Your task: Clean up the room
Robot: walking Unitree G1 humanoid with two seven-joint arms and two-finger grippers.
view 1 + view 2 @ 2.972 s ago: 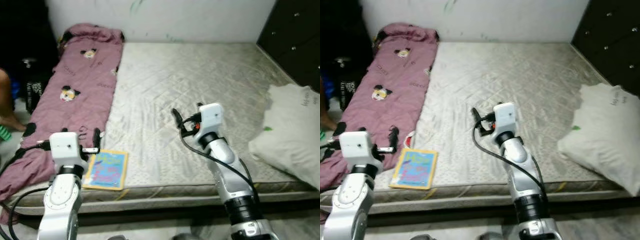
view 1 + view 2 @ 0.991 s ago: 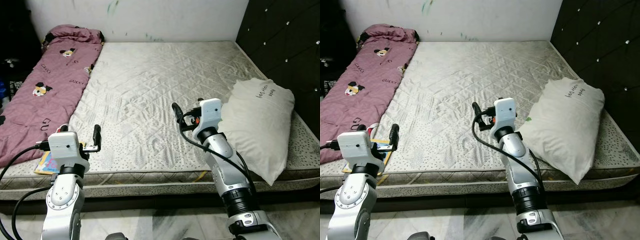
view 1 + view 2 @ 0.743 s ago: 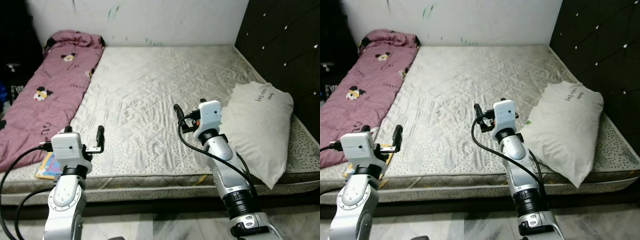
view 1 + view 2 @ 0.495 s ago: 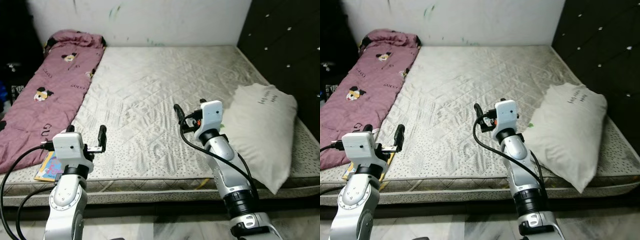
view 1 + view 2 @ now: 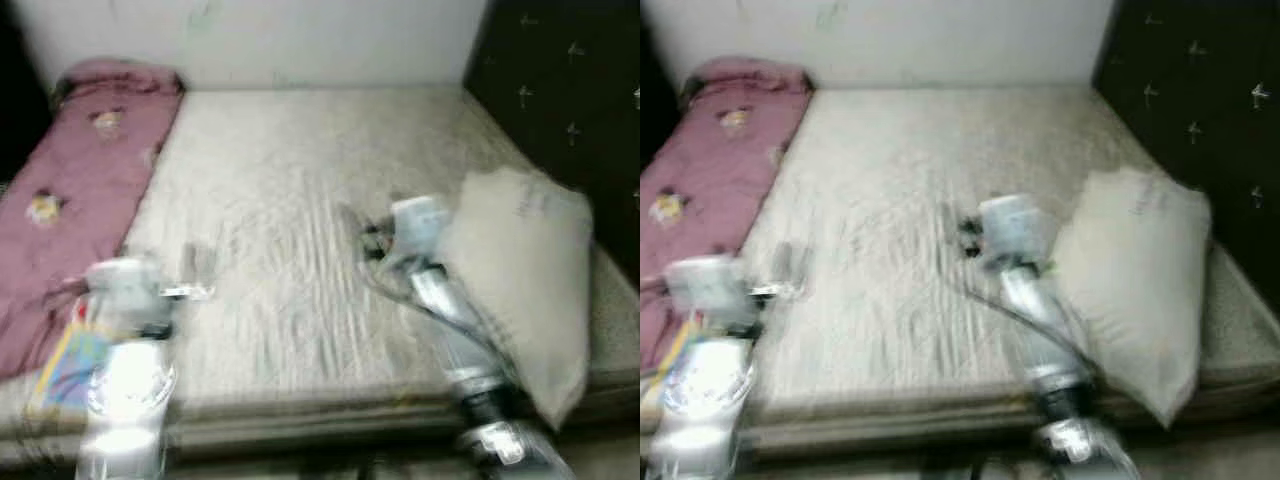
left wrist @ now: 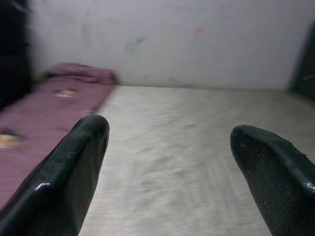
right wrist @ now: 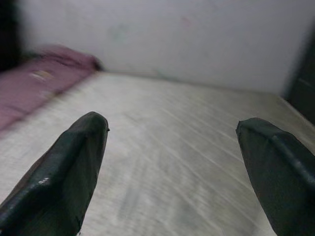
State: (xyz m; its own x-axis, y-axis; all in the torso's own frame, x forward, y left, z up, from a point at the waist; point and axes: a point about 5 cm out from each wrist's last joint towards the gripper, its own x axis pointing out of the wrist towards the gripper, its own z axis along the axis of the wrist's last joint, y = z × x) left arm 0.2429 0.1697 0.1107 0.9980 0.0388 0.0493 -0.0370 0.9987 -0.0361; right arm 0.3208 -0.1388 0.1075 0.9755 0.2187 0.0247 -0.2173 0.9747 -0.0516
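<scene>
**Fig. — Approach to the bed, both grippers released and empty**

Head views blurred (judged: robot walking/turning), so detail is coarse. Bare quilted mattress (image 5: pixel 290 220) fills the mid-scene against a white wall (image 5: pixel 300 40); dark studded panel (image 5: pixel 560 80) on the robot's right.

Task things. White pillow (image 5: pixel 525 270) lies on the mattress's right side, near its front corner, just beside the right arm. Maroon blanket (image 5: pixel 70 170) w/ cartoon print runs along the left edge up to the wall. Colourful book (image 5: pixel 70 365) sits at the front-left corner, just beside the left arm; whether it rests on blanket or mattress cannot be told.

Grippers. Left gripper (image 6: pixel 170 162): fingers spread wide, nothing between, aimed over the mattress toward the wall. Right gripper (image 7: pixel 172 167): likewise spread, nothing held, held above the mattress centre.

Step in hand (judgement). Repositioning toward the pillow side, no pick begun. To do it well:
- stop and let the view settle before choosing a target;
- square up to the bed edge so the pillow is w/in the right arm's reach;
- pillow is soft and bulky: pinch a corner or seam, not the broad face;
- book is thin and flat: likely needs an edge lifted first.

Containers. No bin, basket or box can be made out, so contents n/a.
</scene>
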